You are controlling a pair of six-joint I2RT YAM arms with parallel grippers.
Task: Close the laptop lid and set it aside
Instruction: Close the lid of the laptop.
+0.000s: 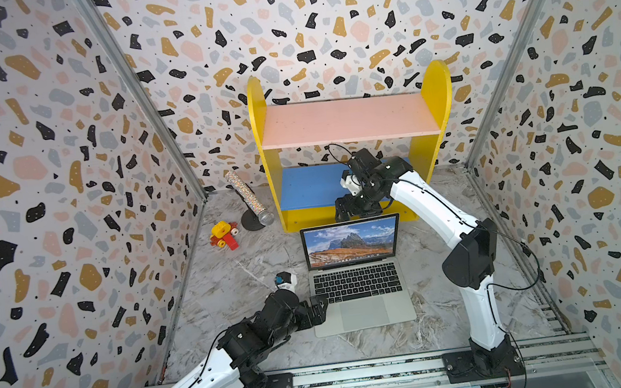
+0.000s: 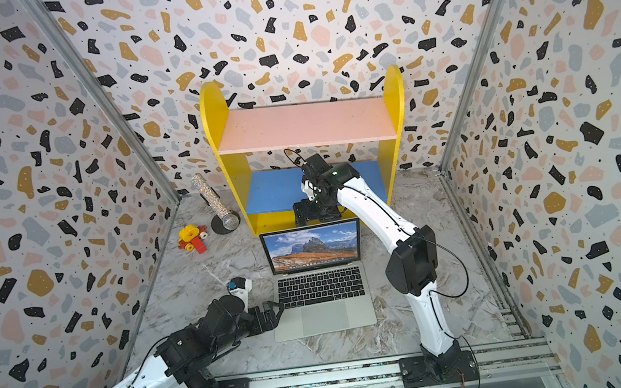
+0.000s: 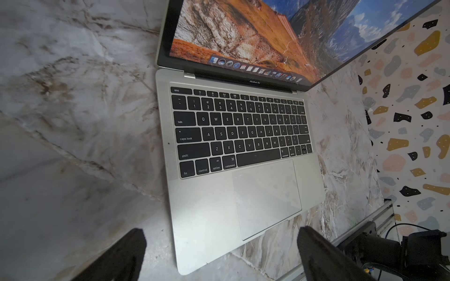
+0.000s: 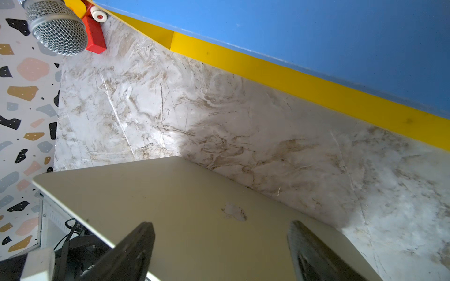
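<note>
Closest in, the left tool (image 1: 320,308) hung with fingers spread wide over the front left corner of the laptop (image 1: 363,308), gripping nothing (whether it touched could not be judged). Behind the raised laptop lid (image 1: 351,241), the right tool (image 1: 347,211) was likewise spread, its fingers (image 4: 136,245) flanking the apple logo (image 4: 235,212) on the cover. The laptop sat mid-counter (image 1: 232,291), screen lit. Just behind it stood a yellow shelf unit (image 1: 437,89), the right wrist in front of its blue lower board. A glittery microphone (image 1: 247,198) and a toy car (image 1: 223,235) lay at the left rear. Whether the right fingertips touched the lid was hard to make out.
</note>
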